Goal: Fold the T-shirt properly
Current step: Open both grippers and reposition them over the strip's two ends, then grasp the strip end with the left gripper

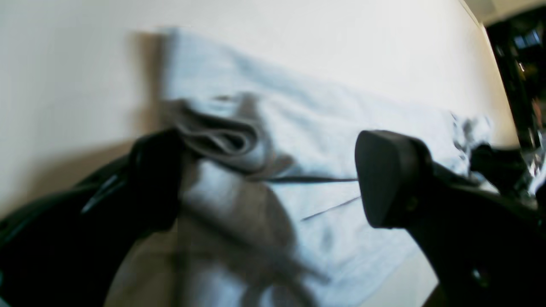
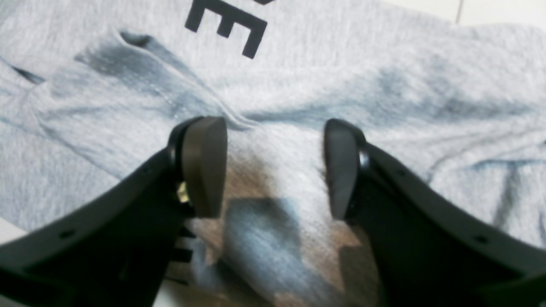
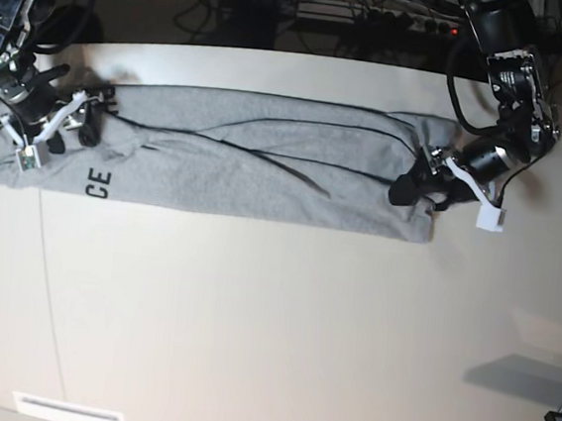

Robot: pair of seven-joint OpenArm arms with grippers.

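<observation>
The large heather-grey cotton T-shirt (image 3: 264, 184) lies on the pale, smooth worktop in a long, narrow band, running from nine o'clock to three o'clock across the upper part of the base view. Its fabric overlaps in layers, with loose folds and creases running lengthwise through the middle. Black block capital letters, "CE" legible, show near its nine o'clock end, turned sideways. That end is rumpled, with soft ridges in the cloth; towards three o'clock, a small bunched fold stands up from the flatter layers. The lower edge runs nearly straight.
</observation>
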